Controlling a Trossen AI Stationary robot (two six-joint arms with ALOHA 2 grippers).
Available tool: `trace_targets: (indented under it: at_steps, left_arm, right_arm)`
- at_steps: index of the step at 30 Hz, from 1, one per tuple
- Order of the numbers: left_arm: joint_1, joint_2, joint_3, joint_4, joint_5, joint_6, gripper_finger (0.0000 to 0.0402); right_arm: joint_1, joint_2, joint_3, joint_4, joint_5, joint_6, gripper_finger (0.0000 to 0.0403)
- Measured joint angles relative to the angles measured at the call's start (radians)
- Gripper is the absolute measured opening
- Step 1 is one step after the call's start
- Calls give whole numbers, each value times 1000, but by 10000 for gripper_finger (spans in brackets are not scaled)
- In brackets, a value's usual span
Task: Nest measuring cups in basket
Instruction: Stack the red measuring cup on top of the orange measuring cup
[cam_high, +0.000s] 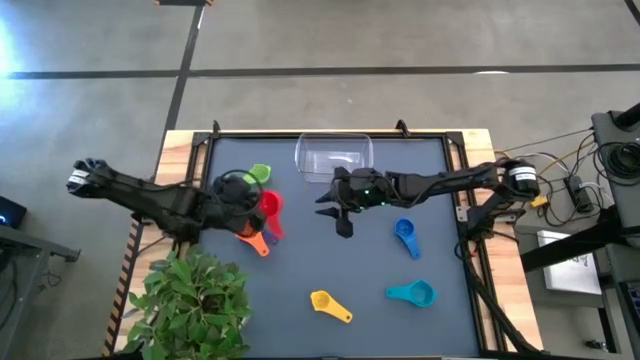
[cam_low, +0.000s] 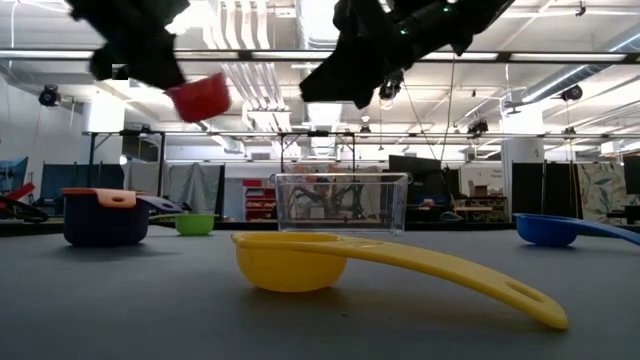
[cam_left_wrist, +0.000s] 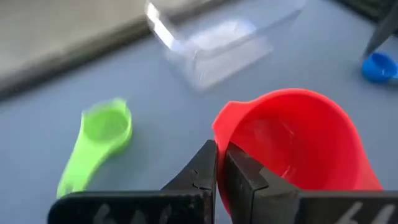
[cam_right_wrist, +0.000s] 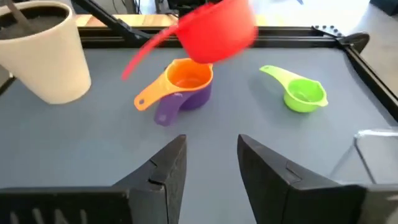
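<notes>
My left gripper (cam_high: 250, 197) is shut on the red measuring cup (cam_high: 268, 205) and holds it in the air over the table's left half. Below it, the orange cup (cam_right_wrist: 186, 76) sits nested in the purple cup (cam_right_wrist: 189, 99). The green cup (cam_right_wrist: 303, 93) lies on the table nearby. The clear basket (cam_high: 334, 157) stands at the far edge, middle. My right gripper (cam_right_wrist: 211, 155) is open and hovers just near of the basket, touching nothing. The blue (cam_high: 405, 235), teal (cam_high: 412, 293) and yellow (cam_high: 328, 303) cups lie on the table's near right part. My left gripper pinches the red cup by its bowl wall at the rim (cam_left_wrist: 219, 134). One finger (cam_left_wrist: 245, 180) sits inside the bowl and the other outside. The cup is lifted clear of the table (cam_low: 200, 97) and tilted. Its handle (cam_right_wrist: 146, 53) sticks out free.
A potted plant (cam_high: 190, 295) in a white pot (cam_right_wrist: 46, 50) stands at the table's near left corner, close to the left arm. A raised dark rim (cam_high: 455, 150) runs around the table. Bare table surface lies between the cup groups.
</notes>
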Motion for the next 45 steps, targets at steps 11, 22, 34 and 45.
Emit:
trace_targets:
  at_steps: [11,22,34,45]
  left_arm:
    - [-152,-53,-32,-271,120,-435,0]
    - [-160,-128,-190,-270,224,-633,0]
    - [-156,-164,-239,-238,205,-690,0]
    - [-146,-109,-257,-221,209,-720,11]
  right_arm:
    - [0,-240,-256,148,2,35,104]
    - [0,-445,-423,207,6,56,88]
    - [0,-519,-454,206,26,56,87]
    - [0,-568,-454,164,78,41,91]
